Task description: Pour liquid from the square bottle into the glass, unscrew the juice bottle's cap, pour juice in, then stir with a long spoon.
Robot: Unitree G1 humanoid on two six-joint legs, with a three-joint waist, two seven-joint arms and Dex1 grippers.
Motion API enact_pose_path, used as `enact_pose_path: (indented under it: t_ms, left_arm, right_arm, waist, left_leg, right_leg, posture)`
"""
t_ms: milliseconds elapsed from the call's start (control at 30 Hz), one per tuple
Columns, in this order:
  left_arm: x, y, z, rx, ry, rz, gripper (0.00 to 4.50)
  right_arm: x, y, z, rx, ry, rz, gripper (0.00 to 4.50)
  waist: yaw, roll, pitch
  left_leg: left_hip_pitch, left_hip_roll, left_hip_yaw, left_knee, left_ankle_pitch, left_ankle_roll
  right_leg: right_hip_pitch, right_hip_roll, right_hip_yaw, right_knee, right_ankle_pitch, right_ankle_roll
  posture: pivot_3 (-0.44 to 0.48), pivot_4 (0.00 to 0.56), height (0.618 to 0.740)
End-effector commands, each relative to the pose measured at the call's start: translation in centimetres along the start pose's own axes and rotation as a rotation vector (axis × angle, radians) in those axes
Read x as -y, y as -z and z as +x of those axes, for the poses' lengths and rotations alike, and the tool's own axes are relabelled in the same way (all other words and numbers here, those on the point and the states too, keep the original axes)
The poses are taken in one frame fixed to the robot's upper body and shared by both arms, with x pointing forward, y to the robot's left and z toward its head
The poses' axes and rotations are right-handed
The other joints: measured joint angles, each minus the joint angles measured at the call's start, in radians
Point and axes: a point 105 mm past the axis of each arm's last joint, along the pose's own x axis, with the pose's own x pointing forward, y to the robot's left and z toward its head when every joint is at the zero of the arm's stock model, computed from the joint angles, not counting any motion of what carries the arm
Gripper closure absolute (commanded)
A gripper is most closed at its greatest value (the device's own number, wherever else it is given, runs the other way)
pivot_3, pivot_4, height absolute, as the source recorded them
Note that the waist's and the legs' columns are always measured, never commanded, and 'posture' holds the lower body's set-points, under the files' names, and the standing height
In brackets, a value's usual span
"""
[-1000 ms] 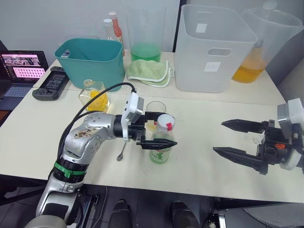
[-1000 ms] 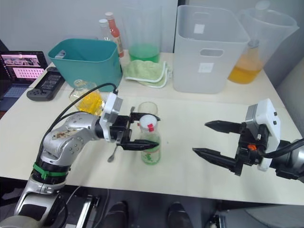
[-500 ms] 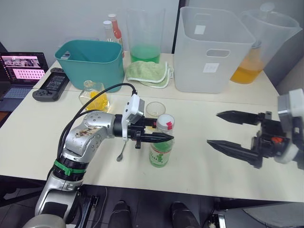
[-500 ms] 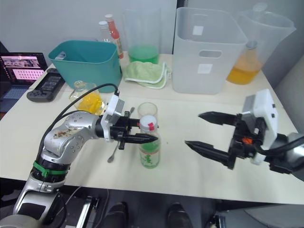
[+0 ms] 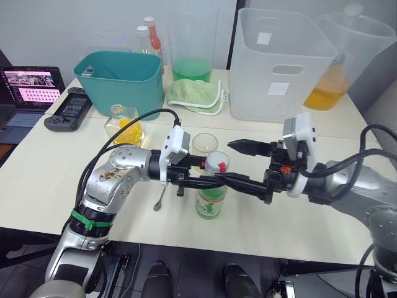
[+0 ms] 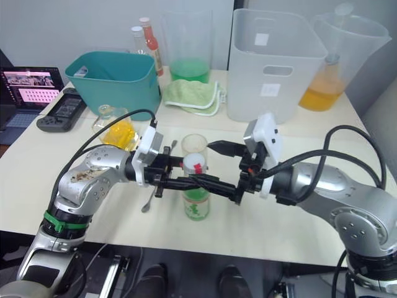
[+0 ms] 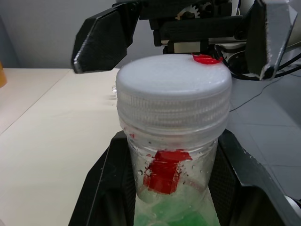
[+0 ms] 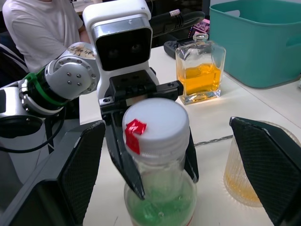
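Left eye view. Juice bottle (image 5: 210,200) stood upright near the tabletop's (image 5: 260,217) near edge, cap (image 5: 217,162) on. Left hand (image 5: 208,175) was clamped on the bottle's neck, under the cap. Right hand (image 5: 239,164) came in from the right, fingers apart, one on each side of the cap, not closed on it. Glass (image 5: 204,145) stood just behind the bottle. Square bottle (image 5: 124,125) stood far-left, by a teal bin (image 5: 121,81). Spoon (image 5: 161,194) lay under the left arm.

Right eye view. Same layout; glass (image 6: 193,149) held a little yellow liquid.

Left wrist view. White ribbed cap (image 7: 173,97) sat above the left fingers (image 7: 101,183), which gripped the neck below it; red tab (image 7: 163,175) on the neck.

Right wrist view. Right fingers (image 8: 84,169) stood wide apart, flanking the cap (image 8: 156,126).

Step judged: unscrewing. Advice: centre the right fingers on the ribbed band, close squarely, keep the left grip firm against twisting, turn without tipping the bottle into the glass.
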Motion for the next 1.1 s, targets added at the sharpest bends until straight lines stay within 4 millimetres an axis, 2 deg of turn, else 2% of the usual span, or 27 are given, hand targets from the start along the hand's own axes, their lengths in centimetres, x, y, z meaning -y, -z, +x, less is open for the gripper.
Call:
enact_pose_path:
  t_ms: [33, 233, 433, 533, 700, 833, 967, 1100]
  left_arm:
    - [0.3, 0.1, -0.1, -0.015, -0.005, 0.008, 3.0]
    - [0.4, 0.1, -0.1, -0.02, -0.004, 0.012, 3.0]
    - [0.4, 0.1, -0.5, -0.036, -0.015, 0.023, 3.0]
    - [0.5, 0.1, -0.8, -0.041, -0.024, 0.02, 3.0]
    - [0.8, 0.2, -0.9, -0.048, -0.028, 0.011, 3.0]
    - [1.0, 0.2, -1.2, -0.062, -0.039, 0.009, 3.0]
    - [1.1, 0.3, -1.4, -0.07, -0.049, 0.005, 3.0]
    - [1.2, 0.3, -1.4, -0.064, -0.053, 0.009, 3.0]
  right_arm:
    - [-0.2, -0.6, 0.4, 0.039, 0.002, -0.008, 0.84]
    - [-0.8, -0.4, 1.2, 0.044, -0.037, 0.007, 2.79]
    - [-1.1, -0.2, 1.4, -0.01, -0.17, -0.04, 2.81]
    - [-1.1, -0.5, 1.1, -0.038, -0.342, -0.053, 2.81]
    - [0.9, -0.7, 0.9, -0.11, -0.537, -0.128, 2.81]
    - [1.5, 0.1, 0.6, -0.187, -0.706, -0.205, 2.81]
    - [2.1, 0.1, 0.7, -0.186, -0.768, -0.215, 2.81]
    - [3.2, -0.1, 1.3, -0.163, -0.731, -0.225, 2.81]
  waist:
    - [0.0, 0.0, 0.0]
    - [0.0, 0.0, 0.0]
    - [-0.006, 0.0, 0.0]
    - [-0.007, 0.0, 0.0]
    - [-0.009, 0.0, 0.0]
    - [-0.008, 0.0, 0.0]
    - [-0.004, 0.0, 0.0]
    - [-0.005, 0.001, 0.0]
  left_leg:
    - [0.0, 0.0, 0.0, 0.0, 0.0, 0.0]
    - [0.0, 0.0, 0.0, 0.0, 0.0, 0.0]
    - [0.001, 0.0, 0.0, 0.0, 0.0, 0.0]
    - [0.001, 0.0, 0.0, 0.0, 0.0, 0.0]
    - [0.001, 0.0, 0.001, -0.001, 0.0, 0.0]
    - [0.001, 0.0, 0.001, -0.001, 0.0, 0.0]
    - [0.001, 0.0, 0.001, -0.001, 0.0, 0.0]
    - [0.002, 0.0, 0.001, -0.001, 0.0, 0.0]
  right_leg:
    - [0.0, 0.0, 0.0, 0.0, 0.0, 0.0]
    - [0.0, 0.0, 0.0, 0.0, 0.0, 0.0]
    - [0.0, 0.0, 0.0, 0.0, 0.0, 0.0]
    - [0.0, 0.0, 0.0, 0.0, 0.0, 0.0]
    - [0.0, 0.0, 0.0, 0.0, 0.0, 0.0]
    - [0.0, 0.0, 0.0, 0.0, 0.0, 0.001]
    - [0.0, 0.0, 0.0, 0.0, -0.001, 0.001]
    - [0.0, 0.0, 0.0, 0.0, -0.001, 0.001]
  posture:
    - [0.0, 0.15, 0.733]
    - [0.0, 0.15, 0.733]
    - [0.0, 0.15, 0.733]
    - [0.0, 0.15, 0.733]
    - [0.0, 0.15, 0.733]
    - [0.0, 0.15, 0.733]
    - [0.0, 0.15, 0.733]
    - [0.0, 0.15, 0.733]
